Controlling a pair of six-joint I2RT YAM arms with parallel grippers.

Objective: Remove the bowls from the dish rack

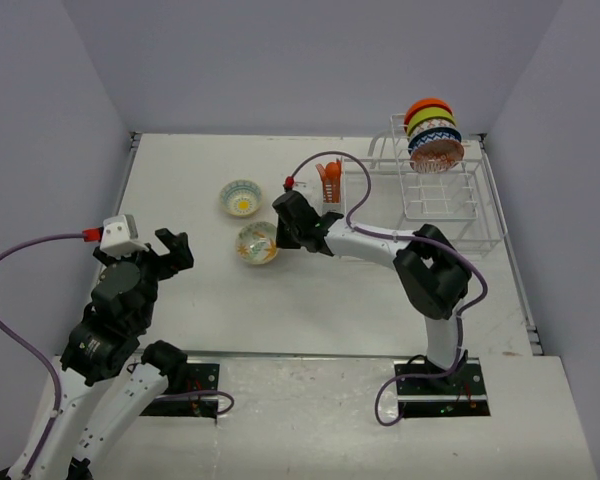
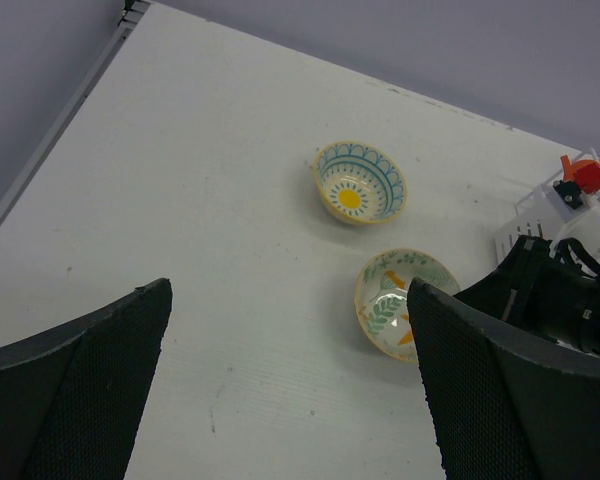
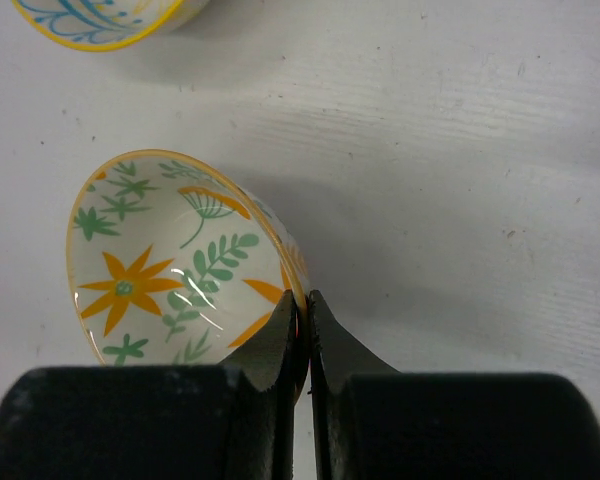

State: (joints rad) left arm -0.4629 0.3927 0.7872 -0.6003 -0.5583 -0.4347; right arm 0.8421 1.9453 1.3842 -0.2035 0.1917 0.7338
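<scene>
Nearest, at the left, about midway front to back: left fingers (image 1: 173,251), spread wide apart. Grip nothing. Hang raised above the white surface (image 1: 180,180), aimed toward its middle, well apart from both loose bowls.

Just beyond, near the centre: right fingers (image 3: 302,325), pinched shut on the rim of a leafy bowl (image 3: 170,270). One finger inside the rim, the other outside, the thin wall clamped between them. Bowl partly tilted, opening facing up. Pale inside, painted with orange flowers and green sprigs, edged in yellow-orange. Hard to tell whether its base touches the surface.

A little farther back and to the left: a sun-patterned bowl (image 1: 241,197). Sits upright on the surface, near the leafy bowl but not touching it. Yellow rim, blue arches around the inner wall, a yellow sun at the bottom.

Farther right: an orange utensil holder (image 1: 329,180) at the left end of the white wire dish rack (image 1: 438,195).

Farthest, in the back right corner: a stack of bowls (image 1: 433,135) on the rack's taller section, nested and tipped. Orange, then yellow-green, then blue-patterned, then red-brown.
</scene>
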